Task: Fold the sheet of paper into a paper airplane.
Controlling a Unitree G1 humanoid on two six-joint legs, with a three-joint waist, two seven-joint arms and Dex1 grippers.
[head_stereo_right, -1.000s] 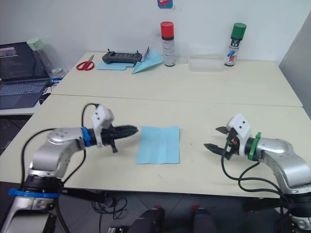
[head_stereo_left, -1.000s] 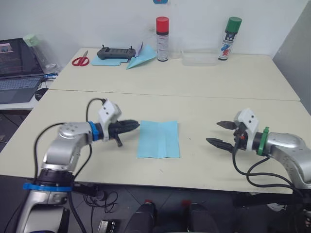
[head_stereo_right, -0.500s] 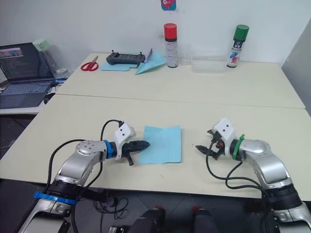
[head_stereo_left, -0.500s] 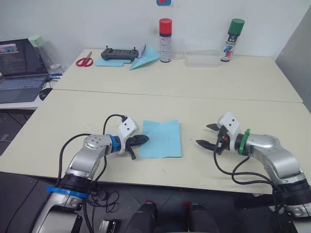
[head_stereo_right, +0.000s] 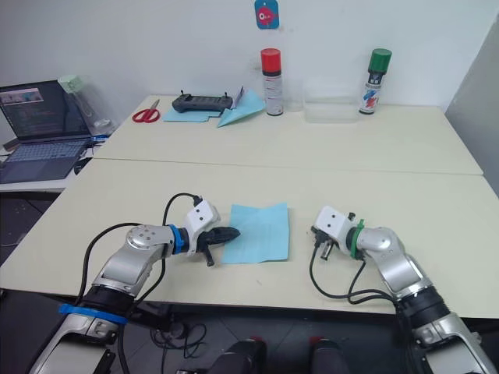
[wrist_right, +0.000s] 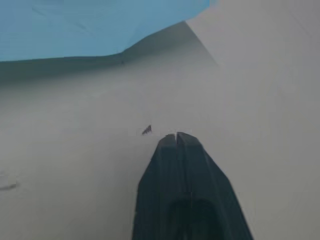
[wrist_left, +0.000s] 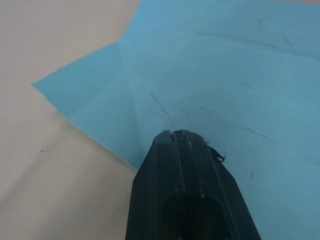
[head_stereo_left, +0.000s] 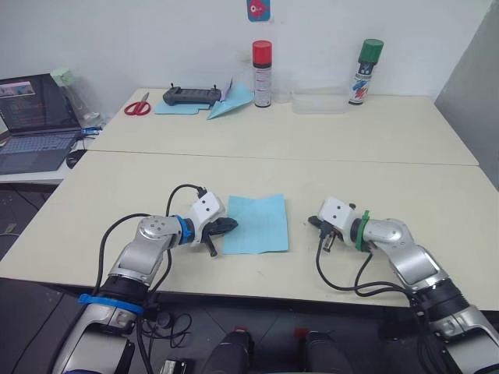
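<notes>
— What has moved since a second ago?

— My right jaws (head_stereo_left: 315, 224) have swung in toward the sheet (head_stereo_left: 255, 224) and gone from spread wide to pressed together. My left jaws (head_stereo_left: 228, 226) came down from beside the sheet's far left corner to its left edge.

— How are your arms posed now?

— Both forearms lie low over the desk (head_stereo_left: 125, 195), elbows out, wrists turned inward so the two sets of jaws point at each other across the sheet. The left arm bends sharply at the elbow; the right reaches in from the near right.

— And the jaws?

— Left: together, tips over the sheet's left margin; whether they touch it, I cannot tell. Right: together, tips over bare desk, just beside the sheet's right edge but apart from it.

— Where is the sheet?

— Flat on the near desk between my arms, creased, its left corner lifting a little.

— Anything else about?

— At the far side: a red-capped can (head_stereo_left: 261, 73), a green-capped can (head_stereo_left: 362, 72), scissors (head_stereo_left: 138, 107), a controller (head_stereo_left: 191, 96) and a laptop (head_stereo_left: 31, 117).
</notes>
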